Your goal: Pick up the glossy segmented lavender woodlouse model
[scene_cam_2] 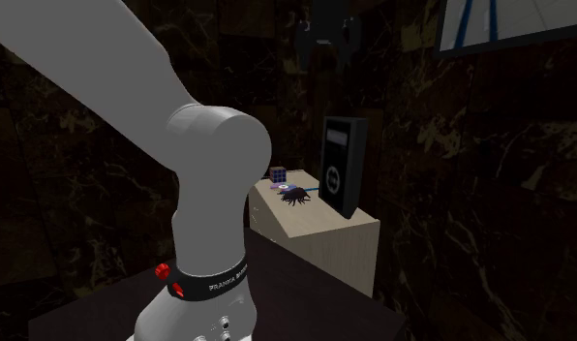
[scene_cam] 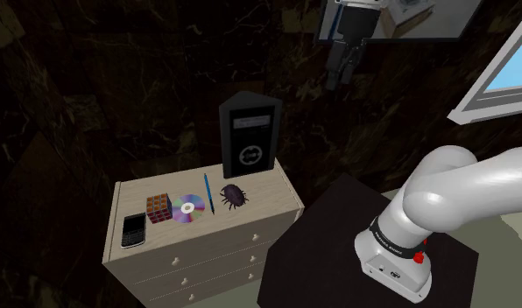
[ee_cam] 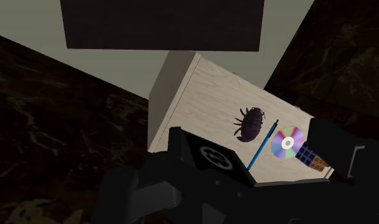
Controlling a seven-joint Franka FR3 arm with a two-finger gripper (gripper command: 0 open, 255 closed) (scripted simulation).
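My black fingers (scene_cam: pixel 335 74) stand apart, clasping nothing, high over the tall black speaker box (scene_cam: pixel 250 136); the glossy dark purple segmented woodlouse model (scene_cam: pixel 233 196) lies on the pale wooden chest of drawers (scene_cam: pixel 272 206), just in front of that box, well apart from me; a thin blue pen (scene_cam: pixel 208 203) lies just beside it, and a shiny rainbow disc (scene_cam: pixel 187 209) farther from the box.

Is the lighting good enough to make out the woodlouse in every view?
Shoulder view: dark walls, yet the woodlouse reads as a dark shape on the lit pale dresser top. Second exterior view: dim, the woodlouse a dark silhouette. Wrist view: brightest; woodlouse distinct, disc showing rainbow sheen.
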